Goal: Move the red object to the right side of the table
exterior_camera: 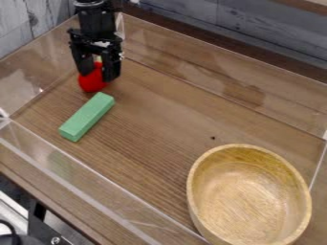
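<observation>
Gripper (98, 59) stands with its fingers spread open at the far left, over the red object, and it seems to hold nothing. Under it is the table (163, 120), of dark wood, whose right side is the place where the red thing must go. Largest of the items on it is the bowl (250, 195), at the near right, so a part of that side is already taken. Next in size comes the green block (87, 118), lying on the left, a little nearer than the hand and apart from it. Smallest is the red object (91, 79), at the far left, partly hidden by the fingers; whether they touch it, I cannot tell. I judge that the step in hand is the grasp, and the carrying is not begun. The next move asks to bring the fingers around the red object, to close them and to lift, before going right, beyond the bowl or beside it.
</observation>
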Tool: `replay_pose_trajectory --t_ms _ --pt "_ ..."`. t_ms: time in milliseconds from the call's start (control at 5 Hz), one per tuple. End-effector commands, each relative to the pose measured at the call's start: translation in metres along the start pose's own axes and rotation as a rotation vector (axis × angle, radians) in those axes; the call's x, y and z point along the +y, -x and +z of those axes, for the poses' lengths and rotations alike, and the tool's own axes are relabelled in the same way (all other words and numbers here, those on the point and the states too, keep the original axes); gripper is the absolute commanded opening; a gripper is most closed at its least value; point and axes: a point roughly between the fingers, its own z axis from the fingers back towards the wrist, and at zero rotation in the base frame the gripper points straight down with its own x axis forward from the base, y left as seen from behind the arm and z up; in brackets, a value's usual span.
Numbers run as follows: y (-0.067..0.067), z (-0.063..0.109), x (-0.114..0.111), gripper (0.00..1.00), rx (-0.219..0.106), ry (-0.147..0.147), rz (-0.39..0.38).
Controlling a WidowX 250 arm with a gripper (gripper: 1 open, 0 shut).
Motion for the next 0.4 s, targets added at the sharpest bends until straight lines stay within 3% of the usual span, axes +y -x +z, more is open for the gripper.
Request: replay_pose_trajectory --t_ms 0,200 --pt "-0.0123 0.0132 0.0085 1.00 -0.061 -0.024 0.001" --pt "-0.0165 0.0147 0.0101 1.00 -0.082 -0.023 0.007"
